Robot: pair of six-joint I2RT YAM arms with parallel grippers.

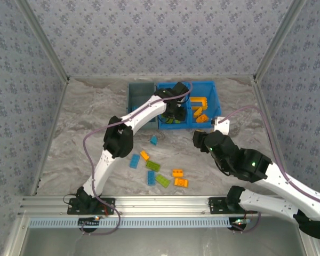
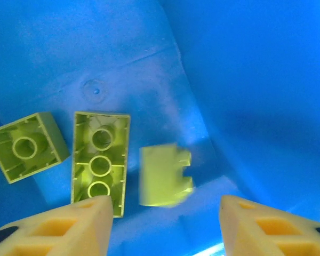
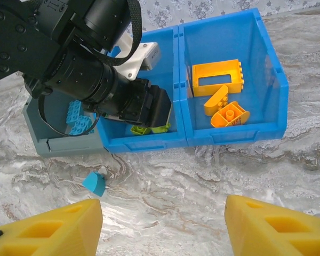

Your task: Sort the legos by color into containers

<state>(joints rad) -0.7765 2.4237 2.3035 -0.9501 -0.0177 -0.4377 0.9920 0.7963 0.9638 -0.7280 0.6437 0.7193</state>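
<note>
My left gripper [image 2: 165, 226] hangs inside the left compartment of the bright blue bin [image 2: 245, 80], open, with nothing between its fingers. A blurred lime brick [image 2: 162, 176] is just below the gap, clear of both fingers. Two more lime bricks [image 2: 100, 160] lie studs-down beside it. From above, the left gripper [image 1: 174, 109] is over that compartment. My right gripper [image 3: 162, 226] is open above bare table in front of the bin. Orange pieces, with the open frame [image 3: 218, 77], fill the right compartment. Blue bricks [image 3: 77, 117] lie in the grey-blue bin [image 3: 42, 141].
Loose legos lie on the marble table between the arms: three blue [image 1: 134, 161], two lime [image 1: 162, 180] and three orange [image 1: 178, 177]. The blue wedge brick [image 3: 94, 183] sits left of my right gripper. Patterned walls enclose the table.
</note>
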